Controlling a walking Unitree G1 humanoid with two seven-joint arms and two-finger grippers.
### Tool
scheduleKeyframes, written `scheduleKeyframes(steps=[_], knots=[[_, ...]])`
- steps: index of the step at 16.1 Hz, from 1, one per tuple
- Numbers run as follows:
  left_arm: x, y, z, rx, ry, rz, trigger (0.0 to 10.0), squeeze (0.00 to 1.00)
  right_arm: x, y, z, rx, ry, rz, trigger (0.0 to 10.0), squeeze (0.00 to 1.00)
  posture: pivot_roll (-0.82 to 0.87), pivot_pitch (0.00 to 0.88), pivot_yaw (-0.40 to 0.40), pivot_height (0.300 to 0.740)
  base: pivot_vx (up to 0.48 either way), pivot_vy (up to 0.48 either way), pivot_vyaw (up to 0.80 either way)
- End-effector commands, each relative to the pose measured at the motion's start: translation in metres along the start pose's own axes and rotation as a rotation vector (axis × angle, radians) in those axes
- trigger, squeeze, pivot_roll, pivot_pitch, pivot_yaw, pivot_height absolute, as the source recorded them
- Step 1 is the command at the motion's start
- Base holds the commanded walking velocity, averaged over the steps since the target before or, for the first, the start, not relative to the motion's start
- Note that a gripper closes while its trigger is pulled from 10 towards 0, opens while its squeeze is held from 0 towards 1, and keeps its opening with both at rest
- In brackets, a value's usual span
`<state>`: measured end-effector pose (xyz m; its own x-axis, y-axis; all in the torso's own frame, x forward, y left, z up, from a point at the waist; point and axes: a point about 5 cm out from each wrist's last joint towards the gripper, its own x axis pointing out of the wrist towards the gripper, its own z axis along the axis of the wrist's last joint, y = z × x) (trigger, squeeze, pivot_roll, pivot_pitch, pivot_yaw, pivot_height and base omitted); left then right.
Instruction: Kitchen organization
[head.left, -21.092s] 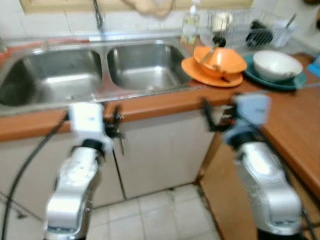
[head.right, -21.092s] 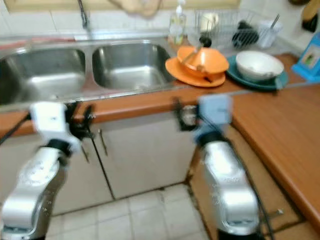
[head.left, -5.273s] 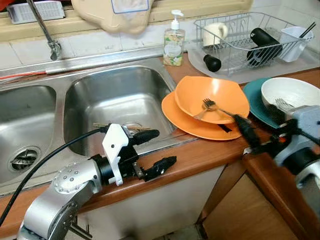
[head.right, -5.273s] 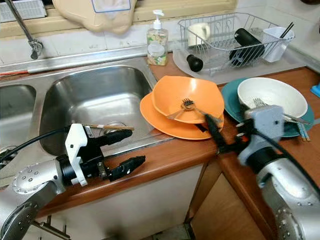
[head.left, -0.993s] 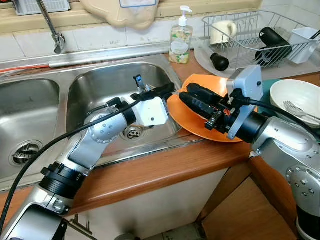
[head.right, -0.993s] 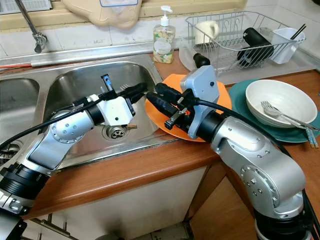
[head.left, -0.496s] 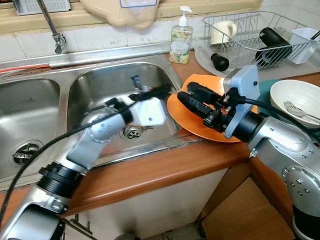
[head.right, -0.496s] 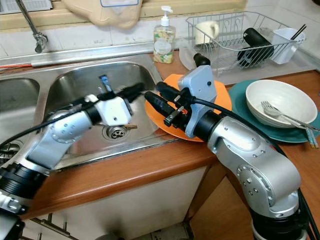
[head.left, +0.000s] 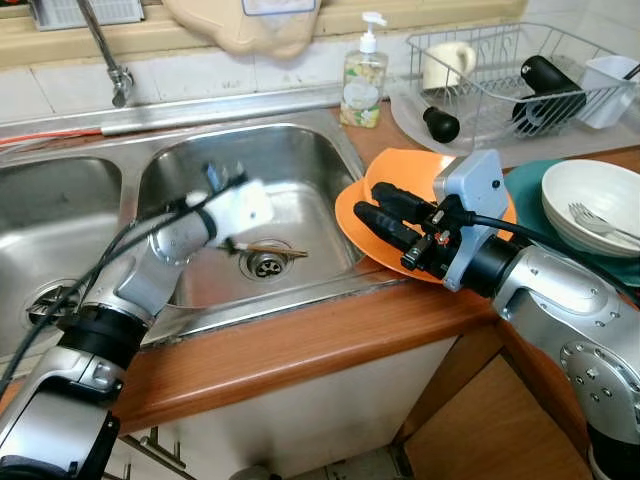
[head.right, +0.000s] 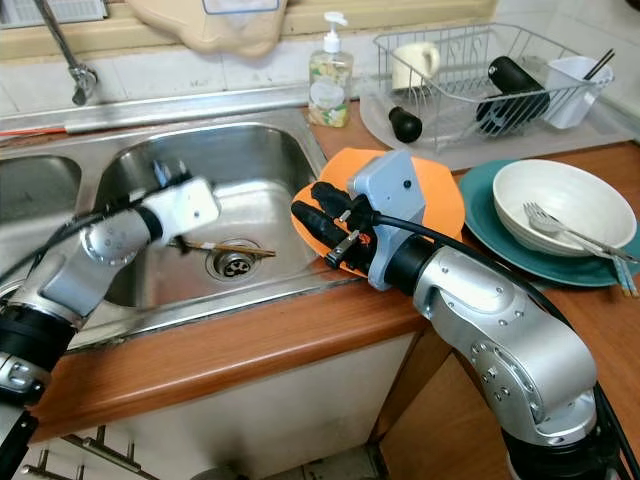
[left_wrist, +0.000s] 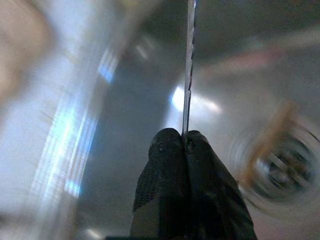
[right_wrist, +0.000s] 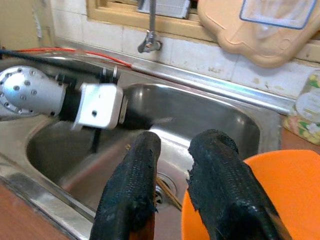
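Having swung deeper into sink, left claw pinching utensil.

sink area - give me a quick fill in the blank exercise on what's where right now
1. The left gripper, inside the right sink basin, is shut on a thin ____ utensil.
2. The right gripper hovers over the ____ plate.
3. The white bowl with a fork in it sits on a ____ plate.
4. The soap bottle stands just left of the dish ____.

Missing words: metal; orange; teal; rack
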<state>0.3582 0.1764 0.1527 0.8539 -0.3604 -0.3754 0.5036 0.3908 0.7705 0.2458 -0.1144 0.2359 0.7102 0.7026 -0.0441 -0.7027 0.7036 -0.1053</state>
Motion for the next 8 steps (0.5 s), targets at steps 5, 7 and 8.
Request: scheduleKeyframes(steps=[5,7,8], knots=[[0.006,-0.016,-0.011,-0.152,0.049,-0.111,10.0,1.0,-0.006,-0.008,0.005,0.026,-0.034,-0.069,10.0,1.0,-0.15,0.0,0.049,0.74,0.0,0.0,0.0],[0.006,-0.012,-0.01,-0.207,0.023,-0.042,10.0,1.0,-0.007,-0.011,0.004,0.023,-0.031,-0.101,10.0,1.0,-0.15,0.0,0.046,0.74,0.0,0.0,0.0],[0.005,-0.011,-0.01,-0.282,-0.004,-0.022,10.0,1.0,-0.008,-0.015,0.005,0.021,-0.034,-0.139,10.0,1.0,-0.15,0.0,0.045,0.74,0.0,0.0,0.0]])
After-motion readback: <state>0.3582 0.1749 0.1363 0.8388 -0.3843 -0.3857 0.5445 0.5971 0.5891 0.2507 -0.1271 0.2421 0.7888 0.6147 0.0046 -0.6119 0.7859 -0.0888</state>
